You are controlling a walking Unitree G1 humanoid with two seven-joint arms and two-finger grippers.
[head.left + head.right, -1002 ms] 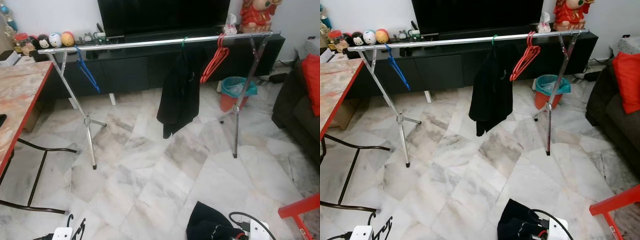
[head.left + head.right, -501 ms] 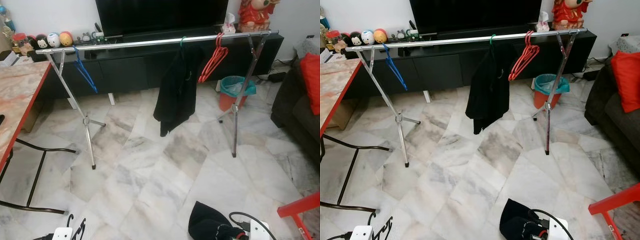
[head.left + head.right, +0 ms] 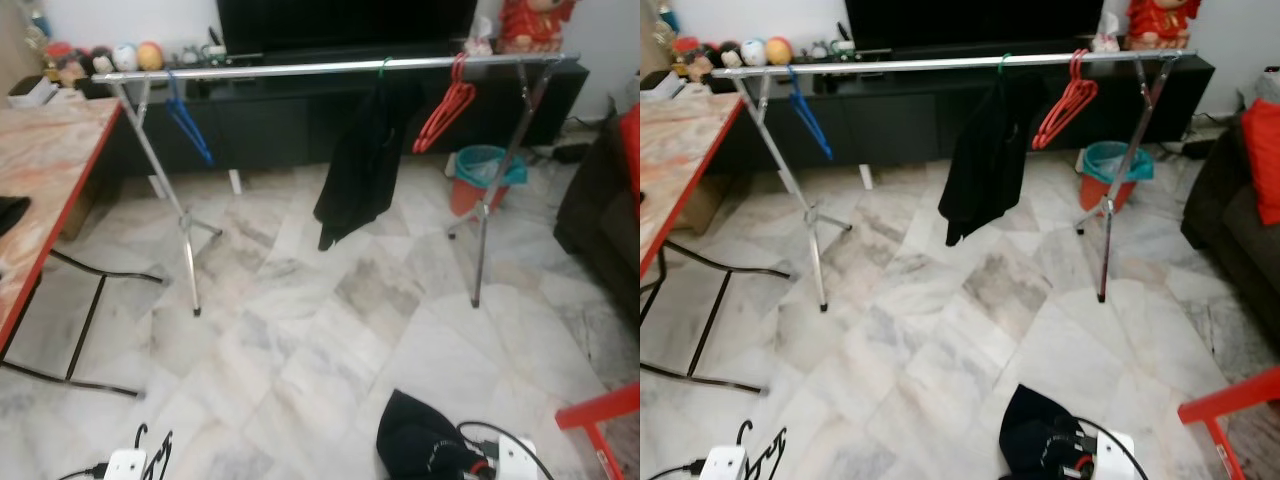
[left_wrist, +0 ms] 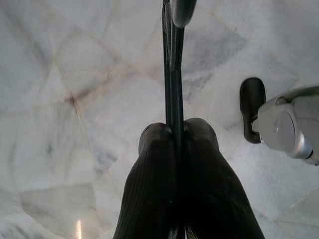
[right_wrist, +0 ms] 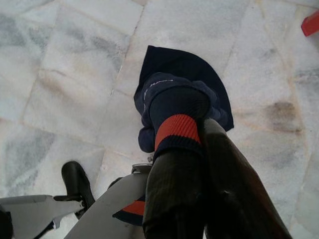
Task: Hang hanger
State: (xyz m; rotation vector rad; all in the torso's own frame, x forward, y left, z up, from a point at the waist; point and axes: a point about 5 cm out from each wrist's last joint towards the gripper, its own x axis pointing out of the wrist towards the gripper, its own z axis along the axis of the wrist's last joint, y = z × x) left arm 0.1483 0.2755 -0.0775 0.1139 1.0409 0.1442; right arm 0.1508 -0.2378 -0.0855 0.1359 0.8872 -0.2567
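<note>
Low: hanger (image 4: 172,59) in left end effector (image 4: 178,137)

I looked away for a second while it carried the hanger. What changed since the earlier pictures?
The head camera shifted, and the whole scene with it. The left gripper stays shut on the black hanger, the right gripper on the dark garment. The rail keeps its hangers and black garment.

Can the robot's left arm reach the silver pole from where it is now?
Probably not yet. The left gripper hangs low, shut on a thin black hanger, and the pole stands across a stretch of bare floor. Nothing blocks the way, so it likely needs to walk closer.
</note>
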